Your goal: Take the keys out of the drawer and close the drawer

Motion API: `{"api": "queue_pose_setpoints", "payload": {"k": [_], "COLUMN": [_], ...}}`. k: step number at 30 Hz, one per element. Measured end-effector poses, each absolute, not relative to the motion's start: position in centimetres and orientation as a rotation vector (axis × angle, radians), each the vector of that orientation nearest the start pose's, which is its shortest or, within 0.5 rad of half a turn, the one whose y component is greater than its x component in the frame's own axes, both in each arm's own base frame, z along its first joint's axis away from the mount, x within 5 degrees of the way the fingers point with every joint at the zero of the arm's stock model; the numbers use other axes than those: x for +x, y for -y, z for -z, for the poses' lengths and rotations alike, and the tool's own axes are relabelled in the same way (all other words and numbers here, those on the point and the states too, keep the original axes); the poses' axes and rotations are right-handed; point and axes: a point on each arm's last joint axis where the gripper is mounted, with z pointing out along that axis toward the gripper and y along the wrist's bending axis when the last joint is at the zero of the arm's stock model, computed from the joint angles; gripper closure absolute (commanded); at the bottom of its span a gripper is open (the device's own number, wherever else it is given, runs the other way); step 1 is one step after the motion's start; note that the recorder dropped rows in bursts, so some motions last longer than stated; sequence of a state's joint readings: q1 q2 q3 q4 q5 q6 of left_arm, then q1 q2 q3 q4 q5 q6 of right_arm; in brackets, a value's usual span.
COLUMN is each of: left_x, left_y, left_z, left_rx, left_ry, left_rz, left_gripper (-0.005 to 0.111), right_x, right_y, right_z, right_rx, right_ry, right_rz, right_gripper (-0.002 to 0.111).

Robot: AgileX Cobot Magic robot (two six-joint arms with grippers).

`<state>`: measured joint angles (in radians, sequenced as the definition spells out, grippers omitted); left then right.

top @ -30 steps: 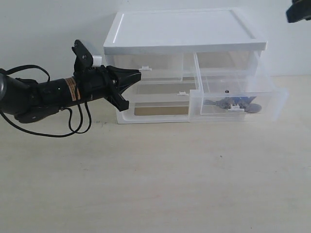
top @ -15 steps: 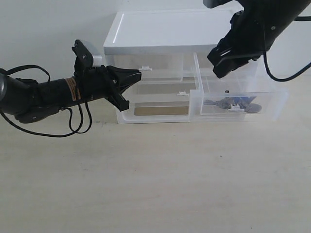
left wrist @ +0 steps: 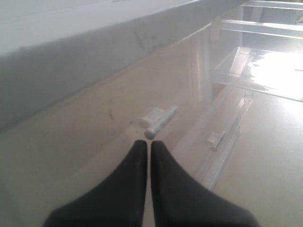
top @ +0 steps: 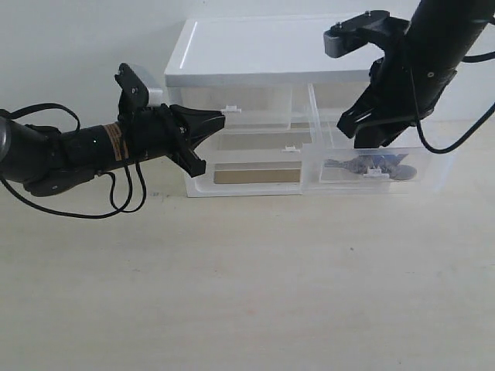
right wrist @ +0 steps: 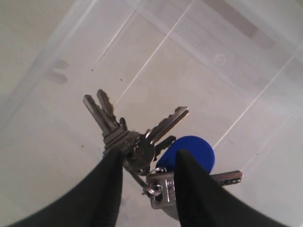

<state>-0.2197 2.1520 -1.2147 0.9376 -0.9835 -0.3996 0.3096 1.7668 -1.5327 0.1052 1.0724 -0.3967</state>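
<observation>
The right claw (right wrist: 147, 158) hides part of the keys (right wrist: 137, 142). Its fingers stand apart, above the bunch on the floor of the pulled-out drawer (top: 433, 166), gripping nothing. The left claw (left wrist: 146, 143) is pressed closed and empty beside the white cabinet (top: 286, 54). The worktop (top: 247, 278) is pale, the wall (top: 77, 39) white.

Two black grippers show: one left gripper (left wrist: 147, 143) and one right gripper (right wrist: 147, 158). One white cabinet (top: 286, 54) holds three clear drawers. These are one half-width left-hand drawer (top: 259, 116) straight ahead of the left gripper's tips, one full-width drawer (top: 247, 168) below that, and the drawer (top: 437, 166) directly under the right gripper. There are three small white tab handles, one per drawer; one tab (left wrist: 158, 120) sits just ahead of the left gripper's tips. One bunch, the keys (right wrist: 137, 142), lies just ahead of the right gripper's fingers, with at least four silver blades and one round blue fob (right wrist: 191, 150).
</observation>
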Motion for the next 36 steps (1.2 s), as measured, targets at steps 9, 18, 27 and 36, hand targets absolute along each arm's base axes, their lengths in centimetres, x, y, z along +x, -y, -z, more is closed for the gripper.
{"api": "queue_pose_setpoints", "payload": {"k": [9,18,27,36], "left_x": [41.3,41.3,41.2,41.2], "left_y": [15.5,15.5,15.5,15.5], "left_z": [-15.6,-15.6,-15.5,-15.5], "left_rx": [0.904,0.904,0.906,0.906], "left_ry": [-1.437,-1.437,-1.437,-1.437], "left_rz": [0.6,0.6,0.599,0.599], "left_gripper": [0.102,0.102,0.102,0.102], "right_x": [35.9,36.6,36.8,37.9], "right_y": [-12.3,-12.3,-12.5,-12.5], "right_z": [-28.2,-26.8,-26.8,-27.0], "right_rx": [-0.92,-0.891,-0.913,-0.887], "right_ry": [-2.667,-2.706,-2.695,-2.583], "right_rz": [-0.122,-0.095,-0.09,-0.031], "right_gripper": [0.074,0.078,0.108,0.108]}}
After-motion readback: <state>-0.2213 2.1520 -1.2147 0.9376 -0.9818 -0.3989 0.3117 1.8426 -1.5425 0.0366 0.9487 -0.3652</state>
